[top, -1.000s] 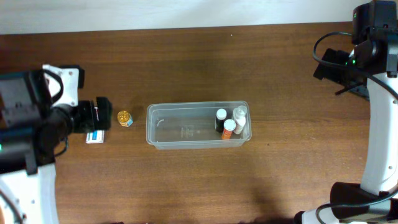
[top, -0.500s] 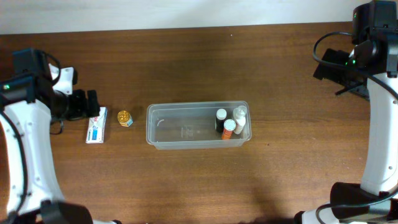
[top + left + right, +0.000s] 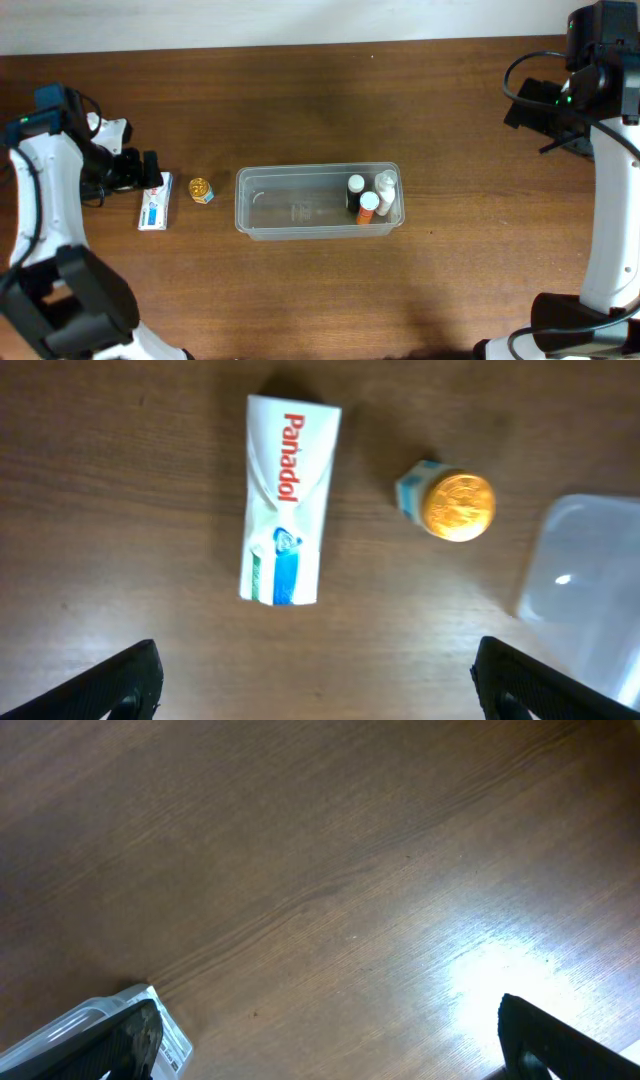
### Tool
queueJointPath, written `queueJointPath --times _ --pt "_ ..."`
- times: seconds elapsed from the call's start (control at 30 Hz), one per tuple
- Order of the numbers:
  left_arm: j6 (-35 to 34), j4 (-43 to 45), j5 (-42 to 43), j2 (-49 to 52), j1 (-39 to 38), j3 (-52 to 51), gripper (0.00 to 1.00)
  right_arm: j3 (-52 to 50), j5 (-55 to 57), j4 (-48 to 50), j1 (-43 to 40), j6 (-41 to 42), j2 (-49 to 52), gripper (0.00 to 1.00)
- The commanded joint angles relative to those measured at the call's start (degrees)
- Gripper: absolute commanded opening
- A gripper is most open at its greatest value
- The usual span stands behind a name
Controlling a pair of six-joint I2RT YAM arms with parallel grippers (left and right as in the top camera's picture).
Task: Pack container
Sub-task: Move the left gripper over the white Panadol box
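Container point(image 3: 290, 205) sits mid-table point(image 3: 330, 290) in the overhead view, a clear tub, upright, long side running left-right. Three small bottles point(image 3: 368, 198) stand bunched at its right end, and they show only overhead. The left wrist view catches just one rounded corner of the container point(image 3: 590, 590) at the right edge.

Left wrist view, nearest first:
- Left gripper point(image 3: 318, 685): only the tips show, at both lower corners. Jaws wide apart, only wood between them.
- Panadol box point(image 3: 287, 500): beyond the tips, white with red lettering and a blue band, lying flat left of centre.
- Gold-capped jar point(image 3: 455, 505): right of the box and apart from it, between the box and the container corner.

The lettering reads only in this view. Overhead, the Panadol box point(image 3: 154, 203) is a small white-blue slab and the gold-capped jar point(image 3: 201, 189) a gold dot. Both are left of the container, not touching it. Overhead also puts the left gripper point(image 3: 150, 172) at frame left, just beside the box's upper end. Contact: cannot tell.

Right gripper point(image 3: 522, 108) is far off at the upper right of the overhead view, well apart from the container. In the right wrist view, the right gripper point(image 3: 335, 1045) tips sit at the lower corners, jaws apart with bare wood between. A pale edge point(image 3: 90, 1025) lies beside the lower-left tip; cannot tell what it is.
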Motion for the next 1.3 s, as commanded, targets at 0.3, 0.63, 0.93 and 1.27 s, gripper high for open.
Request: queueJointPath --times 0.3,0.63,0.93,1.27 --pt "2.56 1.62 -4.31 15.02 0.2 0.79 0.99 0.59 0.09 0.0 -0.22 0.44 -0.22 0.98" --pt "2.56 4.11 -4.79 19.19 0.2 0.79 0.99 0.59 0.09 0.0 -0.22 0.44 -0.22 0.98" --pt "2.47 9.03 -5.22 19.19 0.2 0.79 0.92 0.59 0.09 0.0 -0.22 0.44 -0.22 0.98" --pt "2.34 10.82 -5.2 19.41 0.04 0.57 0.77 0.59 0.09 0.0 -0.22 0.44 -0.22 0.98"
